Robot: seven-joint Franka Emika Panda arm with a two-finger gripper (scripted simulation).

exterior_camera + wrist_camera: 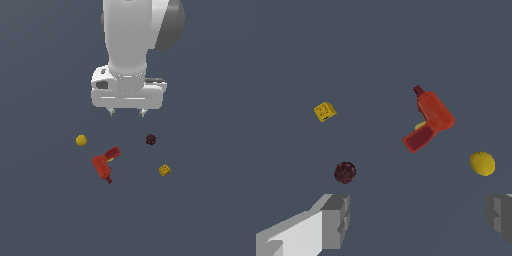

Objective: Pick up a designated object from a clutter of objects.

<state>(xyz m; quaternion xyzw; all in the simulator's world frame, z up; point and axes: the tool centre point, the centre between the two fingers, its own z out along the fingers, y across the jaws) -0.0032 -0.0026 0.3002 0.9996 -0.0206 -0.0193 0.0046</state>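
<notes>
yellow block (165, 170): a tiny blocky piece with darker marks, lying alone on the dark grey counter (45, 215), toward the exterior view's right and nearest the camera's side of the group; nothing touches it. in the wrist view it shows as a small speckled cube (324, 111).
maroon ball (151, 139): dark and bumpy, near the block, farther back and slightly toward the exterior view's left of it, apart from it; seen also in the wrist view (345, 172).
red drill (104, 164): lies on its side in the middle of the group, well apart from the block, toward the exterior view's left; much larger than the block; a bit of yellow shows at its handle in the wrist view (428, 122).
yellow ball (81, 140): round, farthest toward the exterior view's left, near the drill but not touching it.
pincer (128, 112): hangs above the counter behind the group, fingers spread wide and holding nothing; both fingertips (336, 217) are clear of every object.
arm: white, reaches down from the top of the exterior view.
</notes>
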